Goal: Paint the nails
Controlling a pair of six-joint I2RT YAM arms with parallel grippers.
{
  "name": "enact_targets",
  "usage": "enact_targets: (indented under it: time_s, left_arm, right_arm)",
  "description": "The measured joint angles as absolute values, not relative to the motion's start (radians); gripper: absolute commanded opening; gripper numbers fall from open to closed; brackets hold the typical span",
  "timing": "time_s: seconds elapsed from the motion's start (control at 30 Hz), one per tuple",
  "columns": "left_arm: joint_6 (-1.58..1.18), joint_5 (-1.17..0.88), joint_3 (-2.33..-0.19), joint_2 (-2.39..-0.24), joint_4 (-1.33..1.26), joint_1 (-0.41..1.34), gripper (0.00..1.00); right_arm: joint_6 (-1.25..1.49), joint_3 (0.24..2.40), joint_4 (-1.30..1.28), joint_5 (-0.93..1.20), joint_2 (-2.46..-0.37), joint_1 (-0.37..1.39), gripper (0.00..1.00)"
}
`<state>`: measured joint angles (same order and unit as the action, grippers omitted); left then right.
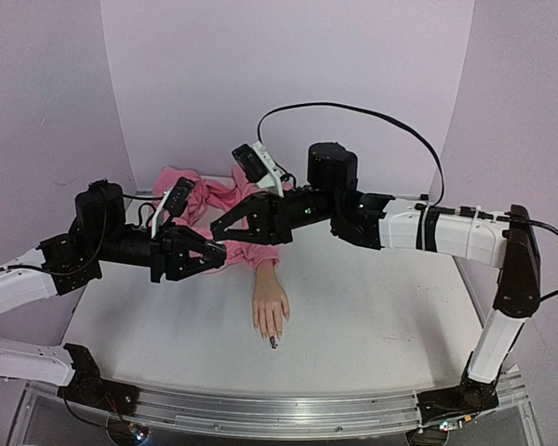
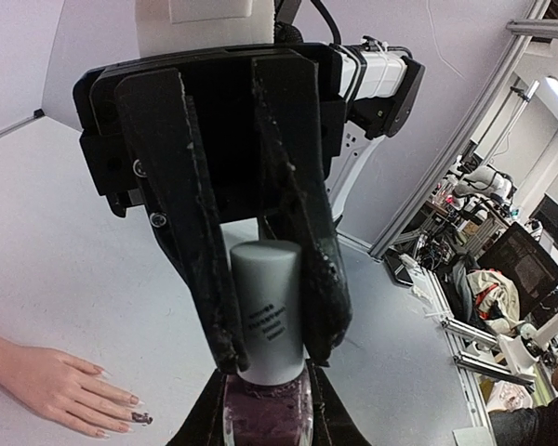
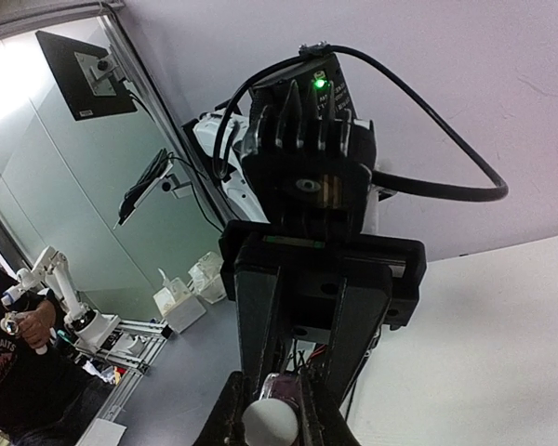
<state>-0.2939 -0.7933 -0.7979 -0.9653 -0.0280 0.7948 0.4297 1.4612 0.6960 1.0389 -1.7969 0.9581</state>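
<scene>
— Beige plastic nearest the arm bases, is that the hand?

— Yes. A pale mannequin hand (image 1: 271,311) lies palm down on the white table (image 1: 381,316), its fingertips pointing toward the near edge.

— Where are the nails?

— The nails (image 2: 135,400) sit at those fingertips. Most are skin-toned, and one dark nail (image 1: 274,342) is on the tip closest to the edge. Both grippers are farther back and apart from them.

— What is the left gripper doing?

— The left gripper (image 3: 293,381) reaches in from the left and is clenched on a nail polish bottle (image 2: 265,413) of dark purple glass. The bottle is held up off the table.

— And the right one?

— The right gripper (image 2: 272,351) comes in from the opposite side, tip to tip with the left. Its two black fingers (image 2: 191,242) are pressed against either side of the grey cap (image 2: 265,302), which sits on the bottle's neck.

— Where do they meet, seen from above?

— Over the pink sleeve (image 1: 251,253), just beyond the wrist and a little to its left.

— Anything behind that?

— More of the pink cloth (image 1: 200,190) is bunched at the back of the table, up against the pale lilac wall (image 1: 288,65).
</scene>
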Motion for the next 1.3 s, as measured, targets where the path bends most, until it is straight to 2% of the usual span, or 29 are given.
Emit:
enact_targets:
  time_s: [0.2,0.33,0.4,0.57,0.67,0.73,0.77,0.83,1.03,1.17,1.3]
  left_arm:
    - [-0.262,-0.695,-0.798,-0.941,-0.018,0.797,0.00]
    - [-0.184,-0.487,-0.798,-0.921,0.017,0.797,0.00]
    - [-0.120,-0.345,-0.798,-0.934,0.022,0.797,0.00]
    - [0.057,-0.058,-0.798,-1.044,-0.103,0.806,0.00]
    - [0.114,0.017,-0.798,-1.113,-0.198,0.826,0.00]
    - [0.131,0.038,-0.798,-1.136,-0.241,0.829,0.00]
    - [0.134,0.039,-0.798,-1.143,-0.255,0.829,0.00]
    - [0.132,0.037,-0.791,-1.145,-0.273,0.832,0.00]
    - [0.036,0.035,-0.714,-1.075,-0.269,0.818,0.00]
    - [-0.037,-0.029,-0.703,-0.999,-0.152,0.815,0.00]
    - [-0.081,-0.207,-0.718,-0.944,-0.050,0.812,0.00]
  right_arm:
    - [0.427,1.461,0.707,0.974,-1.797,0.965,0.00]
    - [0.430,1.462,0.678,0.753,-1.797,0.983,0.00]
    - [0.444,1.484,0.614,0.548,-1.798,1.010,0.00]
    - [0.553,1.654,0.370,-0.138,-1.855,1.137,0.00]
    - [0.604,1.732,0.277,-0.389,-1.891,1.186,0.00]
    - [0.622,1.783,0.237,-0.483,-1.919,1.199,0.00]
    - [0.628,1.789,0.230,-0.502,-1.921,1.201,0.09]
    - [0.628,1.789,0.224,-0.513,-1.920,1.204,0.35]
    - [0.534,1.718,0.204,-0.331,-1.850,1.224,0.81]
    - [0.444,1.591,0.206,-0.115,-1.710,1.172,0.93]
    - [0.377,1.483,0.256,0.159,-1.586,1.007,0.90]
